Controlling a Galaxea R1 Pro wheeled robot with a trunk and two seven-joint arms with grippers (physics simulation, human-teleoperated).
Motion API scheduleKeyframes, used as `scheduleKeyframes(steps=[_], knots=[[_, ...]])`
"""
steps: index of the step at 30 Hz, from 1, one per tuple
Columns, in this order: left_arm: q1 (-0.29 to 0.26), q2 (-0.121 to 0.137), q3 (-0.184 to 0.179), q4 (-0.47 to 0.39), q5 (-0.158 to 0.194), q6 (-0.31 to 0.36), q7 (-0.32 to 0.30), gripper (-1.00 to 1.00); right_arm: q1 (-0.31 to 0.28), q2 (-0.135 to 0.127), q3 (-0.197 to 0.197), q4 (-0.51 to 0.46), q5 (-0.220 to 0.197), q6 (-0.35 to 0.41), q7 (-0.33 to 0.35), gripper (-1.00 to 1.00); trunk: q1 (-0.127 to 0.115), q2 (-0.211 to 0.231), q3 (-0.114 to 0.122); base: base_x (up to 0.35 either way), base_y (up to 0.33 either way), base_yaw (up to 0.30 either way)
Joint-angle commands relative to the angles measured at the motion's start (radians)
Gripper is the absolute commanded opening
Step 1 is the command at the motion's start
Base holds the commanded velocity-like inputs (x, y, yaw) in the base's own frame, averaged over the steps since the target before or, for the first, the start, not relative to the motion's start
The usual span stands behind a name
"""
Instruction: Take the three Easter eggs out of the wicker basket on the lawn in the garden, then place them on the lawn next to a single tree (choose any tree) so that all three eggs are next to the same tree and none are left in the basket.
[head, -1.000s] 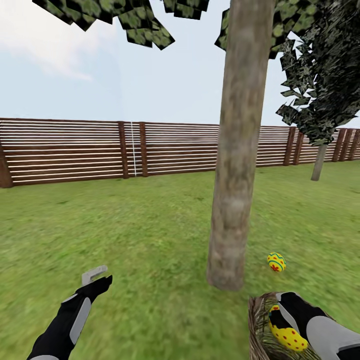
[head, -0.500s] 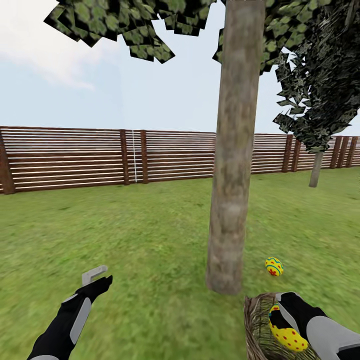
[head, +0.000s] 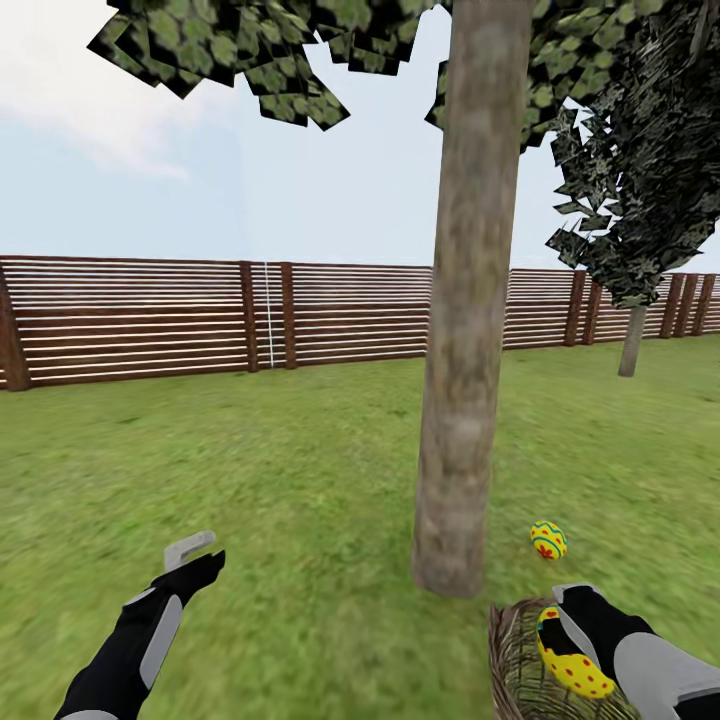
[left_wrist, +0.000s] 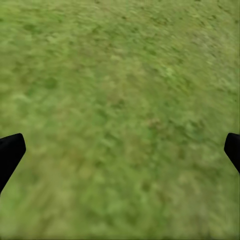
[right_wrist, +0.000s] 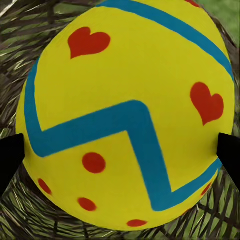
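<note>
My right gripper (head: 572, 640) clasps an egg (head: 572, 663) over the wicker basket (head: 520, 668), close beside the tree (head: 462, 400). One egg on the grass (head: 548, 538) lies beyond the basket, right of the trunk. My left gripper (head: 190, 555) hangs wide and empty, farther off.

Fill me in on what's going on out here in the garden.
A two-armed robot is moving Easter eggs from a basket to a tree. Its right gripper is down at the basket with a yellow egg between its fingers, over the wicker. Another egg already lies on the grass beside the trunk. The left gripper hangs open and empty over bare lawn. A third egg isn't visible.
</note>
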Motion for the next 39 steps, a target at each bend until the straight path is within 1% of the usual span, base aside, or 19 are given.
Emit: scheduleKeyframes(steps=[1,39], knots=[[0.000,0.000,-0.001,-0.002,0.010,0.005,0.006,1.00,0.000,0.000,0.007,-0.002,-0.010,0.006,-0.005,-1.00,-0.004,0.007,0.002,0.000,0.000,0.000],[0.000,-0.001,-0.002,-0.002,0.011,0.005,0.006,1.00,0.000,-0.002,0.007,-0.004,-0.011,0.004,-0.004,-1.00,-0.150,0.273,0.121,0.000,0.000,0.000]])
